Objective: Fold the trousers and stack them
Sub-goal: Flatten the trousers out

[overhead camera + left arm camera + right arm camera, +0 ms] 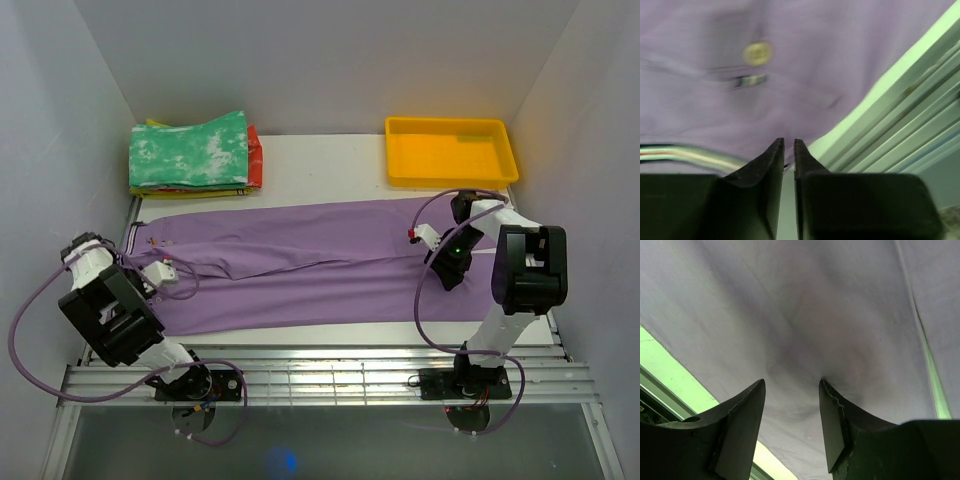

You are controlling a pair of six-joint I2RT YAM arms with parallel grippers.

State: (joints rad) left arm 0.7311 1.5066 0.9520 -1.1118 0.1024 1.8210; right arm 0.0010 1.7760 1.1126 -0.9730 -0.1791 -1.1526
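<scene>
The lilac trousers (320,270) lie flat across the table, with the striped waistband (134,235) at the left and the legs running right. My left gripper (148,282) is low at the waistband end. In the left wrist view its jaws (788,142) are closed to a thin slit at the cloth's near edge. The striped waistband (685,154) and a small button (758,52) are close by, and only pale table shows in the slit. My right gripper (447,278) is over the leg ends. It is open (791,382), with its fingertips (827,390) down on the purple cloth (815,305).
A folded green-and-white mottled garment (190,150) tops a stack with red (256,158) and yellow layers at the back left. A yellow tray (450,150) stands at the back right. A slatted metal rail (320,365) runs along the near edge of the table (865,105).
</scene>
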